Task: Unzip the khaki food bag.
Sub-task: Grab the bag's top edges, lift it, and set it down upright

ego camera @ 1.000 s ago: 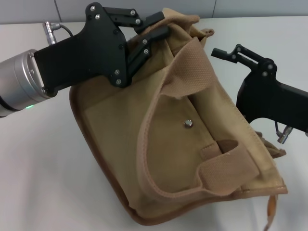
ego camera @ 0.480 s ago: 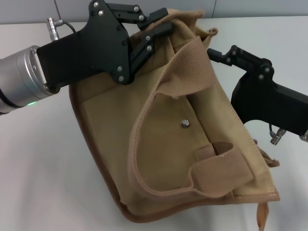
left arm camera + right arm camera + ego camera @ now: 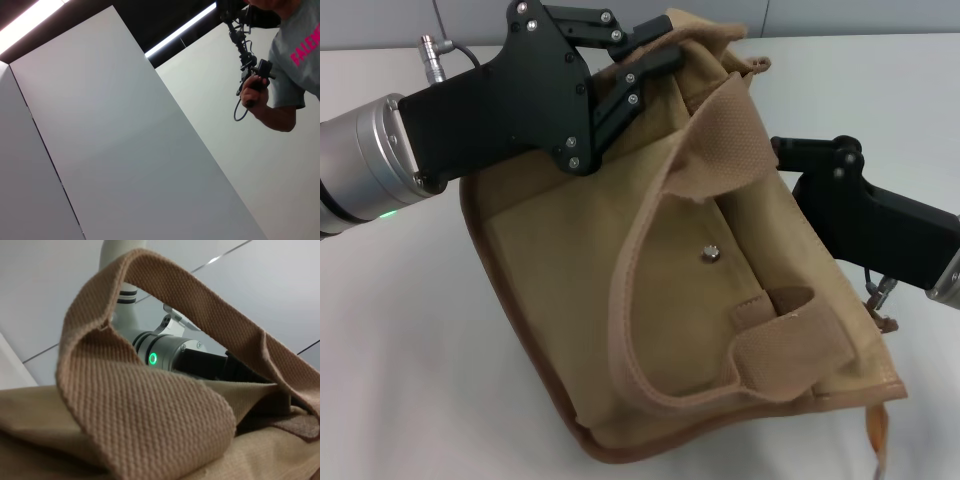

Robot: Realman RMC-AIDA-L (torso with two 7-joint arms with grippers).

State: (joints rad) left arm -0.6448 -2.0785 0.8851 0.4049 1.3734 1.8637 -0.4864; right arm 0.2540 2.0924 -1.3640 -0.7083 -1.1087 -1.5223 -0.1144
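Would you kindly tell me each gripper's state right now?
Left gripper: shut on the khaki food bag at its top far corner.
Right gripper: beside the bag; cannot be told.

Your head camera looked down on the bag [image 3: 700, 290]; the right wrist camera sat close against its handle [image 3: 150, 405]; the left faced blank panels [image 3: 125, 150].

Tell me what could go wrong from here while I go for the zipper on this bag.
1. The left gripper is clamped on the khaki food bag at its far top corner; a hard zipper pull could slip the canvas out.
2. The right gripper is at the bag's top beside the webbing handle, which fills the right wrist view; it may snag webbing instead of the pull.
3. The zipper pull isn't visible, so aiming is uncertain.
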